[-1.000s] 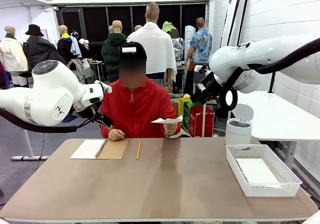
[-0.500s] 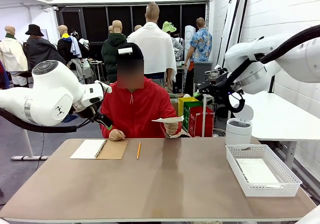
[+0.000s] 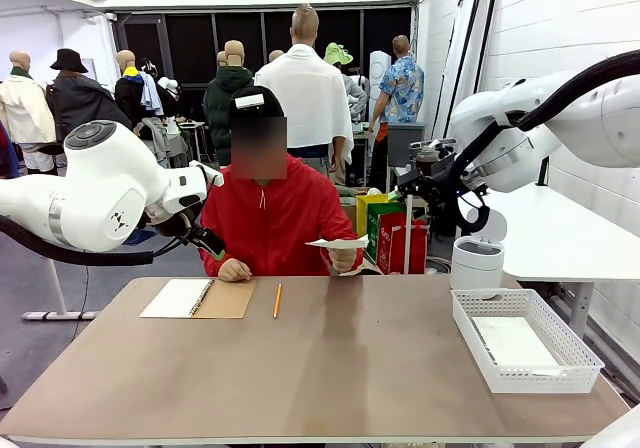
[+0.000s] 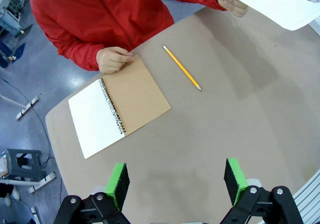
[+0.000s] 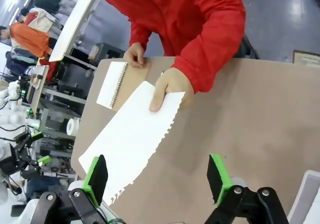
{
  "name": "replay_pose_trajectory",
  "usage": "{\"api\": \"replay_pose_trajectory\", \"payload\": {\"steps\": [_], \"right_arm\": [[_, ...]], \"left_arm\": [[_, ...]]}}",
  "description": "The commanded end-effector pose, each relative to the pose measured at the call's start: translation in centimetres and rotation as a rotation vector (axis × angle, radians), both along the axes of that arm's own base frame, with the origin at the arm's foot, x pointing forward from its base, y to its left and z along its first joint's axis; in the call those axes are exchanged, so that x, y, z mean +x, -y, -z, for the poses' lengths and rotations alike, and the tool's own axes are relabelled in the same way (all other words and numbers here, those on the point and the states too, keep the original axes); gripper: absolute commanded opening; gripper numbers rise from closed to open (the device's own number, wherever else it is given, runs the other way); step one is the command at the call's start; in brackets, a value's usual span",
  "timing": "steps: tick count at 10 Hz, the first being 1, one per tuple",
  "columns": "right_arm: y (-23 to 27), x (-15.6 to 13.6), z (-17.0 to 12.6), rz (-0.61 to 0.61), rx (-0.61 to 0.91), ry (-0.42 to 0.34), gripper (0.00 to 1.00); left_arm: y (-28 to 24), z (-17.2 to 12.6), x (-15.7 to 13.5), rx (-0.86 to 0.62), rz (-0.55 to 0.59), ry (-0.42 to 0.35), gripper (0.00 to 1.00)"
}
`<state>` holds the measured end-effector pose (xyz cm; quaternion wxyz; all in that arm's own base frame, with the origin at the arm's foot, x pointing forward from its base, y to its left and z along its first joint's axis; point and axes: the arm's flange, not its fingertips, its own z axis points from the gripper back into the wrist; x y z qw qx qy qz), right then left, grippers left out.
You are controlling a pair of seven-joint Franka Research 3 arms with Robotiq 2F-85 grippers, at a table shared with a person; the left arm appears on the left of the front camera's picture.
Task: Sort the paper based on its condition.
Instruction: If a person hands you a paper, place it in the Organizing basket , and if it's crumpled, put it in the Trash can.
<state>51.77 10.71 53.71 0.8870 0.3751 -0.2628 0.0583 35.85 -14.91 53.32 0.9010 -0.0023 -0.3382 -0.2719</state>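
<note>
A person in a red jacket holds out a white sheet of paper [image 3: 338,241] above the far edge of the table. One side of the paper [image 5: 134,140] is ragged and torn, and its corner [image 4: 282,5] also shows in the left wrist view. My right gripper [image 5: 157,179] is open, high above the sheet and apart from it, and it hangs just right [image 3: 432,190] of centre in the front view. My left gripper [image 4: 176,181] is open too, high over the table's left half [image 3: 205,240], with nothing between its fingers.
An open spiral notebook [image 3: 198,298] and a yellow pencil [image 3: 277,300] lie at the far left, by the person's other hand [image 3: 232,269]. A white mesh basket [image 3: 468,326] with a flat sheet [image 3: 512,340] in it stands at the right. A white bin [image 3: 477,259] stands behind it.
My right arm has drawn back to the right and turned its wrist, so the gripper now points down toward the held sheet. The left arm and the person's hands have hardly moved.
</note>
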Motion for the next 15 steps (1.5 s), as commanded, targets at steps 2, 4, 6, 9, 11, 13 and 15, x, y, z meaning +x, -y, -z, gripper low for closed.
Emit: {"api": "replay_pose_trajectory", "payload": {"steps": [2,4,6,9,11,13,15], "right_arm": [[0.0,-0.1,-0.2,0.008,0.001,0.019,1.0],[0.0,0.4,0.4,0.017,0.076,-0.111,1.0],[-0.4,0.6,2.1,0.044,0.176,-0.28,1.0],[-1.2,1.2,4.2,0.057,0.243,-0.443,1.0],[-1.7,1.8,6.3,0.076,0.307,-0.52,1.0],[-2.1,2.6,8.2,0.083,0.374,-0.571,1.0],[-2.5,2.8,9.8,0.063,0.461,-0.625,1.0]], "left_arm": [[0.0,0.1,0.0,0.002,0.002,-0.002,1.0],[0.0,0.1,0.0,0.002,0.002,-0.002,1.0],[0.0,0.1,0.0,0.002,0.002,-0.002,1.0],[0.0,0.1,0.0,0.002,0.002,-0.002,1.0],[0.0,0.1,0.0,0.002,0.002,-0.002,1.0],[0.0,0.1,0.0,0.002,0.002,-0.002,1.0],[0.0,0.1,0.0,0.002,0.002,-0.002,1.0]]}}
